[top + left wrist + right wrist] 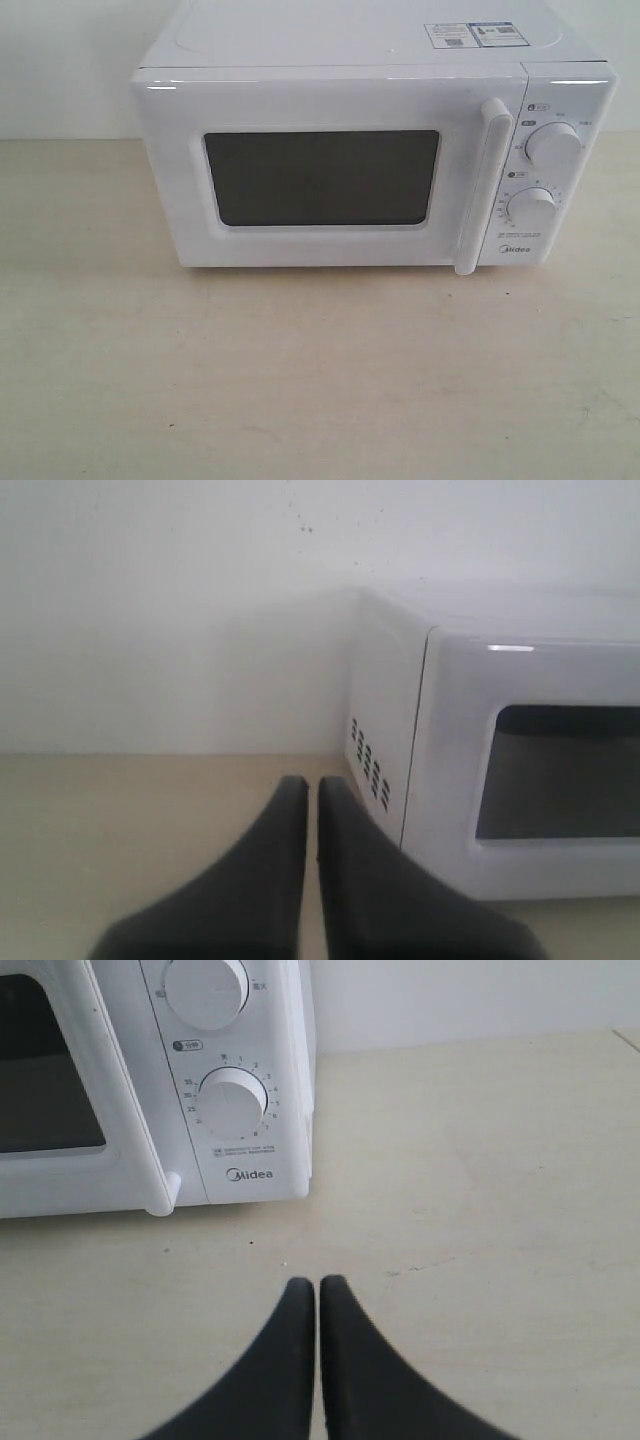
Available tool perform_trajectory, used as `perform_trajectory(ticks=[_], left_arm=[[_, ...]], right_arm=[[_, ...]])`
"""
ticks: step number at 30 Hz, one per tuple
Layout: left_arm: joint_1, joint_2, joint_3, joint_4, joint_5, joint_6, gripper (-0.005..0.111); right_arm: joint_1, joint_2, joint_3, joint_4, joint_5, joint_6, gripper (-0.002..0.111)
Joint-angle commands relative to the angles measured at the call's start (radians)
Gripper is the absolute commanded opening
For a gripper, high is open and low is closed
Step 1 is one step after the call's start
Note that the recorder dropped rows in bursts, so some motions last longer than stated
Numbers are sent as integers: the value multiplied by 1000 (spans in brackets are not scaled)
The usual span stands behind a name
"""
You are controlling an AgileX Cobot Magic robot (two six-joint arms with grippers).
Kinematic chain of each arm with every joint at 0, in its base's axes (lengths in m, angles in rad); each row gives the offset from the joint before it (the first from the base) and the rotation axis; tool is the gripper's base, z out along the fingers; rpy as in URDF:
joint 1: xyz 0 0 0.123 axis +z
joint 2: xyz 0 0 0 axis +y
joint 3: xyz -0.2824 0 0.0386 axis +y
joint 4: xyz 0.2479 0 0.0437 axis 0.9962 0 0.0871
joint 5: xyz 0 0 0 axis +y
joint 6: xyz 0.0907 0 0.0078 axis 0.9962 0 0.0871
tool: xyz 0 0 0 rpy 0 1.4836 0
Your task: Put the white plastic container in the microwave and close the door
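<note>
**Microwave [370, 45] shut on the bench [300, 380]**

Exterior: it stands at the bench's back, door [320, 180] closed.
Left wrist: left fingers [275, 870] together, near its vented side.
Right wrist: right fingers [285, 1360] together, facing the knobs [232, 1105].

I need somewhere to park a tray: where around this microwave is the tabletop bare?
The wide strip of table in front of the microwave door is bare, as are the patches beside its knob panel and beside its vented side. Nowhere looks crowded.
</note>
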Motion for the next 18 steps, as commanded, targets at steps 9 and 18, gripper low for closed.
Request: perform_trajectory(ticks=[9,18], left_arm=[[68,-6,48,-11,44,6,4],[68,-6,48,-11,44,6,4]], right_arm=[[-2,-7,4,-4,-10,0,0],[-2,-7,4,-4,-10,0,0]])
